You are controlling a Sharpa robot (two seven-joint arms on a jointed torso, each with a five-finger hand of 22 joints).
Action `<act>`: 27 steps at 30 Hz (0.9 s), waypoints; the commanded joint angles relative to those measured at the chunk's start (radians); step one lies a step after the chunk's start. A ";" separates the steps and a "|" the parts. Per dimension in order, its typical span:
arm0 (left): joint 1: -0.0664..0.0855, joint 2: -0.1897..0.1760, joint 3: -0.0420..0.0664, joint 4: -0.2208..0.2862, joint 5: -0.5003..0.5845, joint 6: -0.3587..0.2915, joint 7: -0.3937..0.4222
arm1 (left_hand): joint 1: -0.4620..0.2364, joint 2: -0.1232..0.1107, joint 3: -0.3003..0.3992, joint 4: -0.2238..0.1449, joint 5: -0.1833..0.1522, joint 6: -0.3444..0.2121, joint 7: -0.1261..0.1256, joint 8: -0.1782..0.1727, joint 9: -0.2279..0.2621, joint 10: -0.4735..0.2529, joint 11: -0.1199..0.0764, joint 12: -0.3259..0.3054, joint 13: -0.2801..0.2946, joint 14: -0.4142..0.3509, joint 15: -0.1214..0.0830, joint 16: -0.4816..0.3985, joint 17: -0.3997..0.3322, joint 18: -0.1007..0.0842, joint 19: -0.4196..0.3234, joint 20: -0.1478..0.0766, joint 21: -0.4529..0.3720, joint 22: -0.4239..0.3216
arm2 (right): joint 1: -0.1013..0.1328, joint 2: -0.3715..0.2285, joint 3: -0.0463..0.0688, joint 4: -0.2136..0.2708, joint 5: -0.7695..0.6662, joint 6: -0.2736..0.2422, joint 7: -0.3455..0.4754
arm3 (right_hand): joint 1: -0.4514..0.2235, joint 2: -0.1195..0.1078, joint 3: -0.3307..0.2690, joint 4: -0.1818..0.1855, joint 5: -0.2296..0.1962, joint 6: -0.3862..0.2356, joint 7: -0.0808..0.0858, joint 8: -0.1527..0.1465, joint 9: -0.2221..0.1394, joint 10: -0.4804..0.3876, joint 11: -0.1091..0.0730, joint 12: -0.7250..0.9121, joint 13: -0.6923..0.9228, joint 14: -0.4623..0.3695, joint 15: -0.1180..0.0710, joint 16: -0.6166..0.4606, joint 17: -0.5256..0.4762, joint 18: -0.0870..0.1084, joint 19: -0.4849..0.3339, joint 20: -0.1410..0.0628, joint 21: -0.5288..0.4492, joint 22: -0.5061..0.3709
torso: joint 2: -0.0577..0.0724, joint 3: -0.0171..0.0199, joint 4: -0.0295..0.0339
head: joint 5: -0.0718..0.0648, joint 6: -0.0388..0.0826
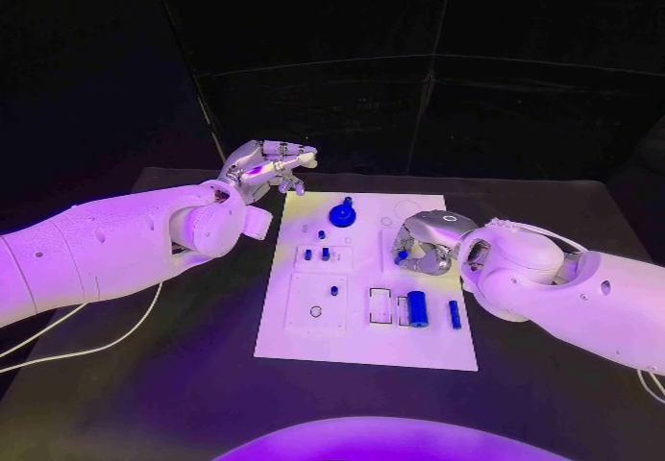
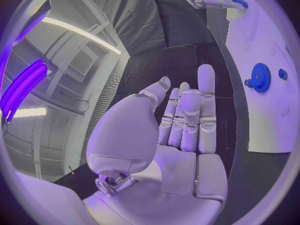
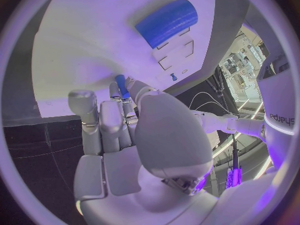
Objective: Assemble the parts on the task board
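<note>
Parts lie scattered over the white task board (image 1: 363, 336), which sits in the middle of the black table (image 1: 166, 384). One blue gear (image 1: 342, 213) stands near the board's far edge with a small blue knob (image 1: 322, 233) just beside it on the near side. Two short blue pegs (image 1: 316, 254) stand side by side in a square recess left of centre, and one tiny blue pin (image 1: 334, 289) sits closer to the robot. Toward the near right part of the board, one thick blue cylinder (image 1: 417, 308) lies flat next to a thin blue rod (image 1: 455, 314). The right hand (image 1: 427, 243) hovers over the right side of the board, just beyond the cylinder, and pinches one slim blue peg (image 3: 122, 86) between its fingertips; the wrist view shows the peg sticking out past the fingers (image 3: 100, 116), with the cylinder a little way ahead of it. The left hand (image 1: 267, 163) is held above the table off the board's far left corner, well apart from the gear, holding nothing, its fingers straight and lying close alongside one another.
</note>
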 commanded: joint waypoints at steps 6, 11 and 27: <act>0.002 0.001 0.001 0.000 -0.002 0.011 0.001 | -0.005 -0.002 -0.009 0.000 -0.004 -0.008 0.002 0.005 -0.001 -0.007 -0.002 0.007 0.001 -0.006 0.000 -0.002 -0.001 0.013 0.002 0.004 -0.006 -0.001 | 0.001 0.003 0.000 -0.005 -0.007 -0.003 0.010 | 0.021 -0.001 0.052 -0.014 -0.019 0.024 -0.001 0.009 0.002 0.027 -0.002 -0.024 0.002 0.021 -0.008 0.015 0.013 -0.020 0.011 -0.003 0.015 0.016 | 0.000 -0.0002 0.0000 | 0.000 -0.002; 0.002 0.000 0.001 0.000 -0.002 0.010 0.001 | -0.003 0.000 -0.009 -0.001 -0.004 -0.008 0.002 0.006 -0.001 -0.008 -0.002 0.008 0.001 -0.006 0.000 -0.002 -0.001 0.013 0.002 0.004 -0.006 -0.002 | 0.001 0.000 0.000 0.013 -0.008 -0.070 0.046 | 0.022 0.011 0.082 -0.029 -0.040 0.080 -0.013 0.036 0.011 0.089 -0.017 -0.015 0.012 0.026 -0.020 0.033 0.033 -0.038 0.052 -0.011 0.086 0.123 | 0.000 0.0004 -0.0007 | 0.001 -0.004; 0.001 0.002 0.001 -0.004 -0.002 0.011 0.002 | 0.001 0.002 -0.009 -0.003 -0.004 -0.009 0.002 0.007 -0.001 -0.010 -0.002 0.010 0.001 -0.007 0.000 -0.001 -0.002 0.013 0.002 0.004 -0.007 -0.003 | 0.001 -0.059 0.002 0.138 0.071 -0.208 0.093 | 0.008 0.008 0.102 -0.045 -0.048 0.089 -0.016 0.037 0.010 0.108 -0.022 -0.036 0.013 0.026 -0.025 0.041 0.038 -0.045 0.063 -0.019 0.116 0.163 | -0.001 -0.0006 -0.0014 | 0.000 0.004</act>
